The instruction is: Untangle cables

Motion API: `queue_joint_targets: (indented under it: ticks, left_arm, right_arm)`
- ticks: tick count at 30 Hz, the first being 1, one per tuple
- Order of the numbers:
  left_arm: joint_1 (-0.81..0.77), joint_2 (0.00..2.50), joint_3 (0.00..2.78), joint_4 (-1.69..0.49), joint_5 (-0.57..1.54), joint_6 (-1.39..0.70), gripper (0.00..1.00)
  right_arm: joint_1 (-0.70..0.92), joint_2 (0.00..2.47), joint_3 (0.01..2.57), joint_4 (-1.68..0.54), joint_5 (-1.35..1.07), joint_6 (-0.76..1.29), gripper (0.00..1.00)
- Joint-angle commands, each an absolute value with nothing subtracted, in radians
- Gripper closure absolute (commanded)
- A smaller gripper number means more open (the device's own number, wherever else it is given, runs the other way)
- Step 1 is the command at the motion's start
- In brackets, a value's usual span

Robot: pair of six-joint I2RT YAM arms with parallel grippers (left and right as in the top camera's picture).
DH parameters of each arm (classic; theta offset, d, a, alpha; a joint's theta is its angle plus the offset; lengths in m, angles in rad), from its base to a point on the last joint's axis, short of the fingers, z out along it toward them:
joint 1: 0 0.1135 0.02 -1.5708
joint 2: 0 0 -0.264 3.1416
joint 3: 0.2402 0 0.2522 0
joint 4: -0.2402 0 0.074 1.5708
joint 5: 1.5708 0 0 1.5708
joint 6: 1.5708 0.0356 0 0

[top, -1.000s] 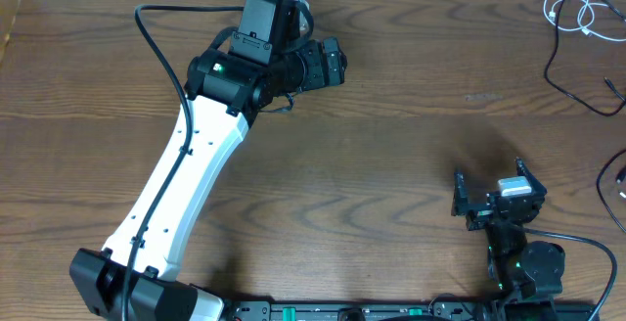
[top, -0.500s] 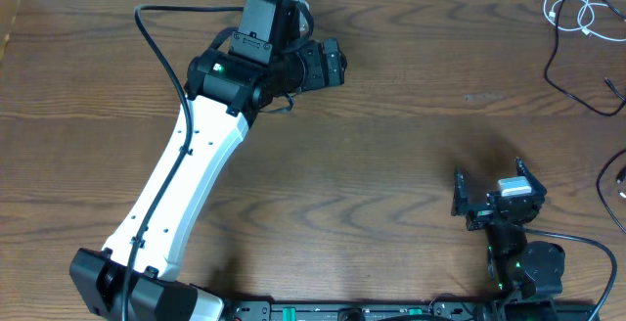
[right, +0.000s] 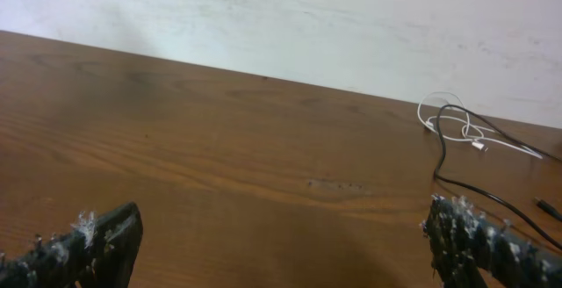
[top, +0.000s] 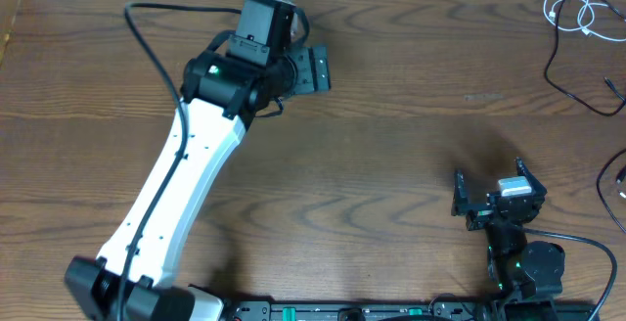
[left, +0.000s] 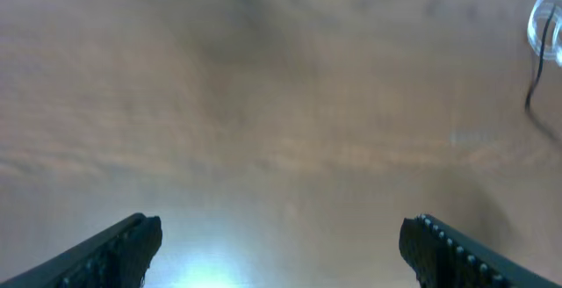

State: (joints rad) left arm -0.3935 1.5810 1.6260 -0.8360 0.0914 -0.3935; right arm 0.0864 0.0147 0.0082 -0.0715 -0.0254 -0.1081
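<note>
The thin white charging cord (top: 575,6) lies in loose loops at the far right corner of the brown wooden table (top: 391,145), and a thin black charging cord (top: 572,78) runs through those loops and trails toward the near side, ending in a small plug close to the right edge. The two cross at the loops; I cannot tell how tightly they are caught. Another bit of thin black cord (top: 619,179) curls at the right edge, a little nearer, mostly out of view. Neither arm touches any of it. The left gripper (top: 318,68) hangs over the far middle of the table, well apart from the cords, pointing toward them; its wrist view is blurred, yet it shows the dark ribbed fingers (left: 448,246) spread wide with bare wood between them. The right gripper (top: 489,189) sits near the front right, nearer the cords but still apart from them, and its frayed-looking black fingers (right: 481,235) also stand wide with nothing held. Behind the table is a plain white wall (right: 307,25). A thicker black cable (top: 147,42) arcs off the left arm's long white link (top: 181,194).
</note>
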Motion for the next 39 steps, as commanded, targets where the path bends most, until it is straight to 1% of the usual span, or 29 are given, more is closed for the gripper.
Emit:
queue_joint_targets:
  ticks: [1, 2, 6, 10, 14, 19, 29, 36, 39]
  left_arm:
    - [-0.361, 1.462, 1.588, -0.765, -0.030, -0.327, 0.08]
    - [-0.322, 1.397, 1.543, -0.713, -0.026, -0.305, 0.08]
    - [-0.211, 1.262, 1.436, -0.667, 0.051, -0.259, 0.08]
    - [-0.102, 1.115, 1.291, -0.595, 0.150, -0.159, 0.08]
    - [-0.048, 0.957, 1.118, -0.500, 0.175, -0.062, 0.08]
    - [-0.029, 0.763, 0.857, -0.293, 0.162, -0.018, 0.08]
    - [-0.030, 0.417, 0.356, 0.083, 0.074, -0.019, 0.08]
    - [-0.058, 0.234, 0.128, 0.171, -0.056, -0.019, 0.08]
    - [-0.064, 0.166, 0.061, 0.178, -0.091, -0.019, 0.08]
  right_arm:
    - [0.093, 0.006, 0.006, -0.075, -0.017, -0.091, 0.01]
    - [0.093, 0.006, 0.006, -0.075, -0.017, -0.091, 0.01]
    - [0.093, 0.006, 0.006, -0.075, -0.017, -0.091, 0.01]
    - [0.093, 0.006, 0.006, -0.075, -0.017, -0.091, 0.01]
    - [0.093, 0.006, 0.006, -0.075, -0.017, -0.091, 0.01]
    - [0.093, 0.006, 0.006, -0.075, -0.017, -0.091, 0.01]
    - [0.093, 0.006, 0.006, -0.075, -0.017, -0.091, 0.01]
    - [0.093, 0.006, 0.006, -0.075, -0.017, -0.091, 0.01]
    - [0.093, 0.006, 0.006, -0.075, -0.017, -0.091, 0.01]
